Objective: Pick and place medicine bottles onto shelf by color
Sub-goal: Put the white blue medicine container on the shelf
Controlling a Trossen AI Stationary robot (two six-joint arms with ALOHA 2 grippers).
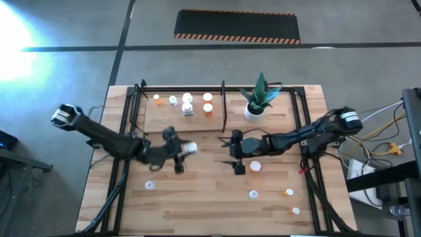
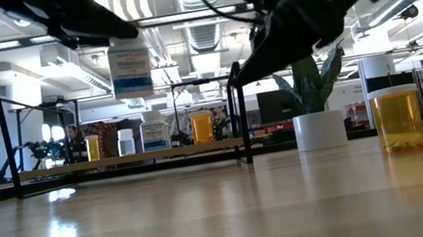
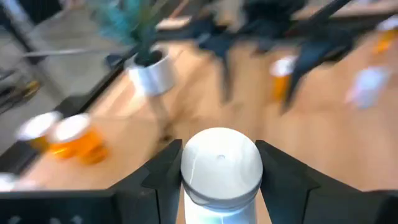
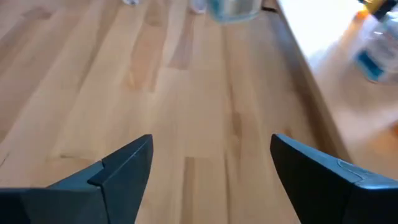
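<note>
Your left gripper (image 1: 186, 150), frame centre, clamps a small white cylindrical bottle (image 1: 190, 149); carry it level, probably toward the light-wood shelf (image 1: 150, 113)'s white group. Right gripper (image 4: 208, 165) gapes empty.

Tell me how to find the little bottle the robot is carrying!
Start at the shelf with black bars at the back of the table. Just in front of it, the left gripper holds a white bottle between its jaws. It is the only bottle up in the air; the others stand on wood.
</note>
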